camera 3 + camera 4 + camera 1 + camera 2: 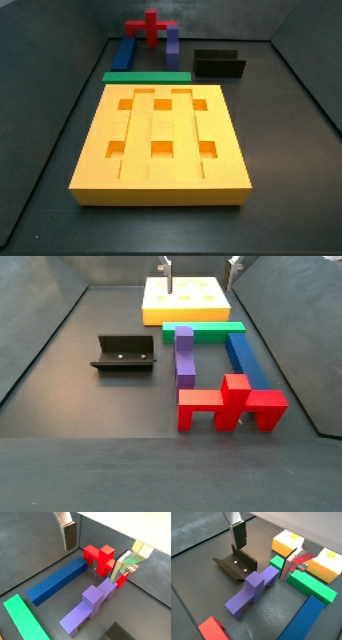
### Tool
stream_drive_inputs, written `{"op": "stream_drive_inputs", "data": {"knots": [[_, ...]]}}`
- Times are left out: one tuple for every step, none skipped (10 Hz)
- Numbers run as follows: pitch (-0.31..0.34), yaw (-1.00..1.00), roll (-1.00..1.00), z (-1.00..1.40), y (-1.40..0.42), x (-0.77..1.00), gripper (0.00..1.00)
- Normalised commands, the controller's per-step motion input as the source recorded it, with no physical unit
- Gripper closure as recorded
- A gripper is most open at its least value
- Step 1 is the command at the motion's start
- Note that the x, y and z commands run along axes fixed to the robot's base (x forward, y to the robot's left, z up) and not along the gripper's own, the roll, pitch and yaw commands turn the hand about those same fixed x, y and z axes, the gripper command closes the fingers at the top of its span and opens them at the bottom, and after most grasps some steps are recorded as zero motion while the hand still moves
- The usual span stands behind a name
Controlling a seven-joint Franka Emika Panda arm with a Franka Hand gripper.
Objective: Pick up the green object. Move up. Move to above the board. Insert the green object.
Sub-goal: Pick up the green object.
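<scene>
The green object (147, 76) is a long flat bar lying on the floor against the far short end of the board (160, 135), a yellow-orange slab with six square holes. Both also show in a side view, the green object (203, 327) and the board (187, 298). The gripper (201, 264) hangs high above them, open wide and empty. In both wrist views its fingers (69, 537) (240, 537) are far apart, with the gripper (264, 551) over the floor near the green object (308, 584) and the gripper (95, 552) well off the green object (23, 619).
A blue bar (246, 356) and a purple stepped piece (185, 354) lie side by side beyond the green bar. A red cross-shaped piece (230, 404) stands at their far end. The black fixture (123, 353) stands beside the purple piece. Dark walls enclose the floor.
</scene>
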Motion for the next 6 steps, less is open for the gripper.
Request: {"op": "stream_drive_inputs", "data": {"knots": [[0.0,0.0,0.01,0.0,-0.03,0.0,0.0],[0.0,0.0,0.11,0.0,-0.13,0.0,0.0],[0.0,-0.01,0.0,0.0,-0.01,0.05,0.0],[-0.034,-0.19,-0.04,-0.07,-0.05,0.0,0.0],[-0.209,-0.55,-0.36,-0.04,-0.27,-0.06,0.0],[-0.236,-0.67,-0.31,0.0,-0.23,0.0,0.0]]}}
